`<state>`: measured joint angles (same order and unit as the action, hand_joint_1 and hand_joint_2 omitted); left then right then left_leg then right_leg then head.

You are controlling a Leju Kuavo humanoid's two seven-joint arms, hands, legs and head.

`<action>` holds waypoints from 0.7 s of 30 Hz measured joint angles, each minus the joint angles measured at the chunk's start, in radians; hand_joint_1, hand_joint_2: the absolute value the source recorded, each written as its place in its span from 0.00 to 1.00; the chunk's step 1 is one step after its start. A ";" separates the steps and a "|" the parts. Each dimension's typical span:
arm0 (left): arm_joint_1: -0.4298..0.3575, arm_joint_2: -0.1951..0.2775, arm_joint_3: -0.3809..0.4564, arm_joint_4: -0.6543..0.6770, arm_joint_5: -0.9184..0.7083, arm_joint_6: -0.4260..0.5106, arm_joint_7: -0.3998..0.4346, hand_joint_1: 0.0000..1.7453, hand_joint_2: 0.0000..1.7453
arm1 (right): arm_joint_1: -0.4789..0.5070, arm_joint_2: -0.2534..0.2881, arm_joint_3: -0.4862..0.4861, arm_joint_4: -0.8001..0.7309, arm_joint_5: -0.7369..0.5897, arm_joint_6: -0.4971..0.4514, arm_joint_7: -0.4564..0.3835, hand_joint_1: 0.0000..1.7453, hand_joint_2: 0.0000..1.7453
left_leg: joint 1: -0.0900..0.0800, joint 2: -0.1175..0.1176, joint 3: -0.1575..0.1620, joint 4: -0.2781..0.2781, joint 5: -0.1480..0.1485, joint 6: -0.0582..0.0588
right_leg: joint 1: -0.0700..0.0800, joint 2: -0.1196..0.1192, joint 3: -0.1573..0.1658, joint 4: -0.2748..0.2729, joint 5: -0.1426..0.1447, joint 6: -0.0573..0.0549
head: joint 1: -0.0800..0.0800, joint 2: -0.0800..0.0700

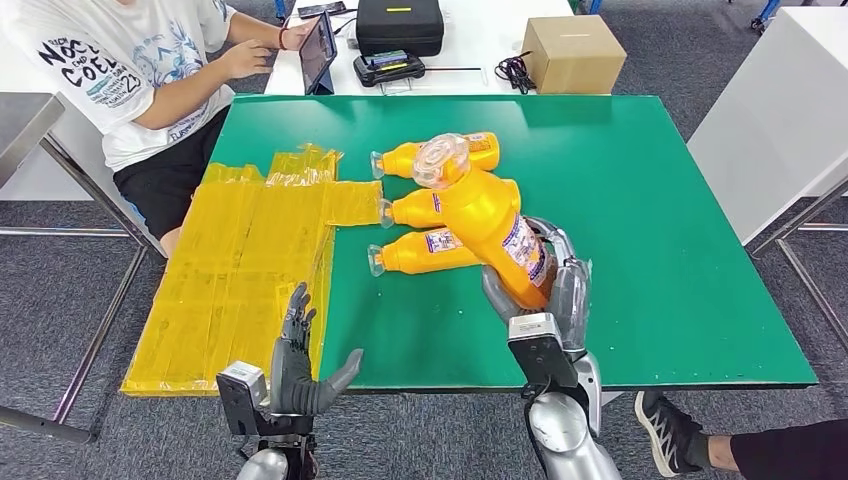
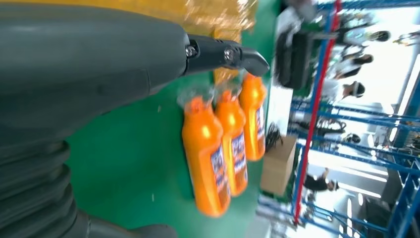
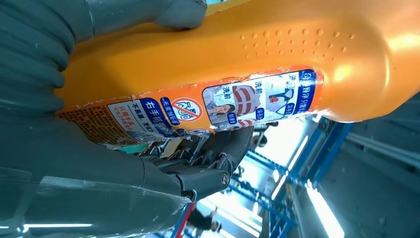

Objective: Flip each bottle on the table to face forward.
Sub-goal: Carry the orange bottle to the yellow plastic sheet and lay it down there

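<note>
My right hand [image 1: 553, 292] grips an orange bottle [image 1: 487, 217] with a clear cap, lifted off the green table [image 1: 640, 200] and tilted, cap pointing up and away. In the right wrist view the held bottle [image 3: 257, 54] shows its blue-and-white label, with the fingers [image 3: 208, 163] wrapped beneath it. Three more orange bottles lie on their sides behind it: a far one [image 1: 440, 153], a middle one [image 1: 415, 208] and a near one [image 1: 425, 252]. The left wrist view shows these bottles [image 2: 220, 148] side by side. My left hand [image 1: 300, 365] hovers at the table's front left, fingers spread, holding nothing.
A yellow plastic sheet [image 1: 240, 270] covers the table's left side and ends at its edge. A person in a white T-shirt [image 1: 120, 70] sits at the far left with a tablet [image 1: 318, 48]. A cardboard box [image 1: 573, 52] and a black case [image 1: 400, 25] stand on the white table behind.
</note>
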<state>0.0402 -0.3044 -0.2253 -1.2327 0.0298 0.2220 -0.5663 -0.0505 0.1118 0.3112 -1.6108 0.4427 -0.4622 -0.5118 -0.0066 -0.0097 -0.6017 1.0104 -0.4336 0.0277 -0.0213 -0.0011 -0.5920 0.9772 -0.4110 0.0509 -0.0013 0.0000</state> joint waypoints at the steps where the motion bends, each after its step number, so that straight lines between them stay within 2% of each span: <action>1: 0.001 0.000 -0.001 -0.004 0.012 -0.015 0.007 0.00 1.00 | 0.005 0.002 -0.002 -0.002 0.001 -0.006 -0.004 1.00 1.00 | 0.000 0.000 0.000 0.000 0.000 0.000 | 0.000 0.000 0.000 0.000 0.000 0.000 | 0.000 0.000; 11: 0.005 0.000 -0.005 -0.017 0.041 -0.045 0.020 0.00 1.00 | 0.023 0.010 -0.009 -0.007 0.006 -0.016 -0.012 1.00 1.00 | 0.000 0.000 0.000 0.000 0.000 0.000 | 0.000 0.000 0.000 0.000 0.000 0.000 | 0.000 0.000; 17: -0.003 0.004 -0.053 -0.026 0.207 -0.252 0.104 0.00 1.00 | 0.046 0.037 -0.002 0.055 0.086 -0.074 -0.075 1.00 1.00 | 0.000 0.000 -0.001 0.000 0.000 0.000 | 0.000 0.000 0.000 0.000 0.000 0.000 | 0.000 0.000; 21: -0.023 0.009 -0.092 -0.038 0.257 -0.292 0.137 0.00 1.00 | 0.056 0.084 0.043 0.197 0.090 -0.117 -0.149 1.00 1.00 | 0.001 0.000 -0.001 0.000 0.000 0.000 | 0.001 0.000 -0.001 0.000 0.000 0.000 | 0.000 0.000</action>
<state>0.0173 -0.2951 -0.3168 -1.2703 0.2866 -0.0703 -0.4296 0.0050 0.1955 0.3537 -1.4141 0.5328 -0.5794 -0.6605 -0.0058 -0.0094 -0.6028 1.0101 -0.4336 0.0276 -0.0207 -0.0010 -0.5929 0.9773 -0.4112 0.0507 -0.0014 0.0000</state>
